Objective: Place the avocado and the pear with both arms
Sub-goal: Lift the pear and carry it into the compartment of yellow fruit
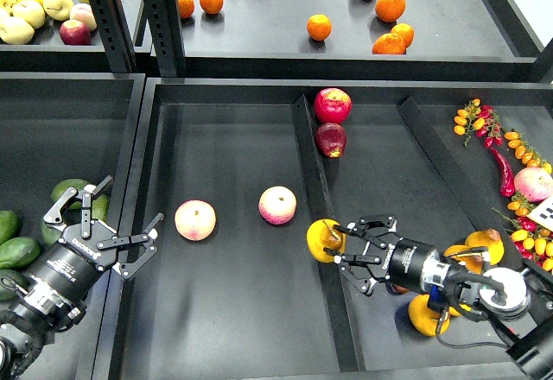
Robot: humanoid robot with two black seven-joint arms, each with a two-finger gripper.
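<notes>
Right gripper (340, 243): fingers closed around the pear, gripping it from its right side; arm comes in from lower right.
Pear (323, 240): golden-yellow, dark stem visible, held in right gripper, right over the divider, covering its width and reaching past its left edge.
Left gripper (117, 231): fingers spread wide, nothing between them; straddles the wall left of the divider's bin, well left of the divider.
Avocado (73, 192): dark green one lies partly behind the upper finger of left gripper, far left of the divider; contact with the finger cannot be told.
Other avocados (17, 251): green cluster at the far-left edge, further from the divider than the left gripper.
Divider (317, 216): black strip running top to bottom through the middle tray.
Peaches (195, 220): two pink-and-cream round ones left of the divider, one near it, one further left, apart from each other.
Red apples (332, 104): two just right of the divider near its top end, one below the other.
Yellow fruit pile (429, 314): right of the divider, under and beside the right arm.
Oranges (319, 27): scattered on the shelf beyond the divider's top end.
Chilies and small tomatoes (504, 169): far right of the divider.
</notes>
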